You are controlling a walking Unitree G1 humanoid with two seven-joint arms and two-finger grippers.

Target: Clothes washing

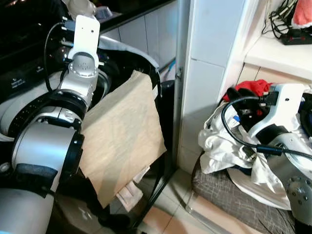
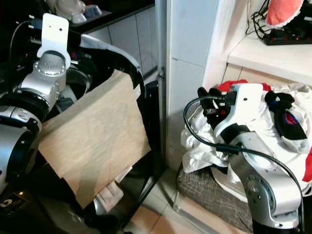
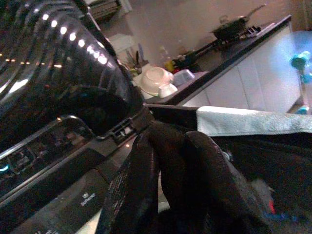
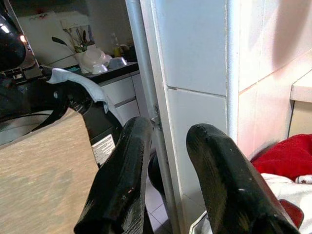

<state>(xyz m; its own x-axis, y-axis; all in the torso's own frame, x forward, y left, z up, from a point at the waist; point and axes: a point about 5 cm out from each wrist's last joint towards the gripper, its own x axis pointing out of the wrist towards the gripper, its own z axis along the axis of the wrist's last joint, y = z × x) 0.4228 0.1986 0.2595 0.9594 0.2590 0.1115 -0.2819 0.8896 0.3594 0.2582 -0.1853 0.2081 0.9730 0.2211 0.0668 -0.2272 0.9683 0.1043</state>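
A tan cloth (image 1: 123, 139) hangs over the dark rim of the washing machine (image 1: 141, 66), draping down its front with one corner pointing toward the tiled floor (image 1: 170, 214). Left of the cloth the silver left arm (image 1: 53, 131) reaches up toward the machine, ending in a white wrist block. Right of the machine stands a white tiled wall (image 1: 209, 73). Beyond the wall, a pile of laundry (image 1: 226, 146), mostly white with a red garment (image 1: 251, 87) on top, sits on a grey patterned cushion (image 1: 229, 195). The right arm (image 1: 278, 131), with a black cable looped over it, is held up above the pile.
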